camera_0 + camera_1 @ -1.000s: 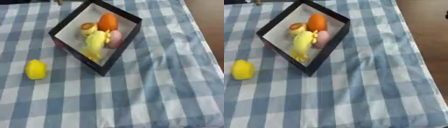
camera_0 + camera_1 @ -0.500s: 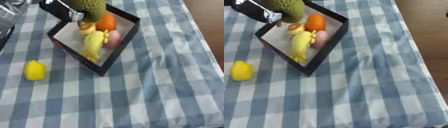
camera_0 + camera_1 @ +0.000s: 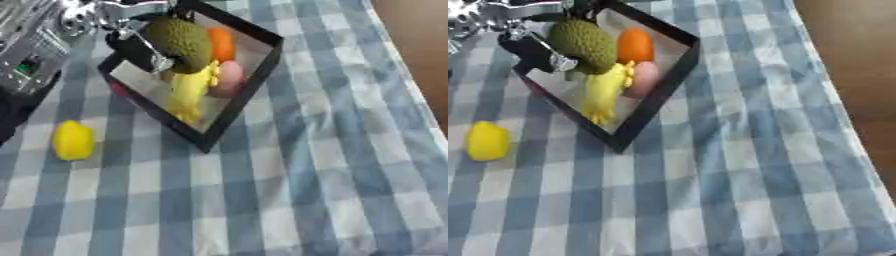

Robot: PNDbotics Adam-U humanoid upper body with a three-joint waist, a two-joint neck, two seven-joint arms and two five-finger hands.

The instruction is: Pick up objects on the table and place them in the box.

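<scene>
A blue-and-white checked cloth (image 3: 297, 165) covers the table, and a strip of brown wood (image 3: 859, 75) shows along the right edge. The box (image 3: 249, 82), black-rimmed with a pale inside, sits askew at the upper left of the cloth, one corner pointing toward the camera.

Inside the box lie an orange (image 3: 222, 44) at the far side, a pink fruit (image 3: 229, 79) just beside it, and a long yellow toy figure with small knobbly feet, stretched toward the near corner. These three touch or nearly touch one another.

The left hand (image 3: 140, 47) comes in from the upper left, black with silver parts, and its fingers are curled round a green bumpy fruit (image 3: 179, 44). The fruit hangs over the far left part of the box, above the yellow toy and beside the orange; whether it already rests on anything below cannot be told, since motion smears the edges here. Silver joints of the arm (image 3: 35, 45) fill the upper left corner.

A lemon (image 3: 73, 141) lies on the cloth to the left of the box, apart from it, near the left edge in the right eye view.

The cloth to the right of the box and toward the camera carries soft folds. The right hand appears in neither view.
</scene>
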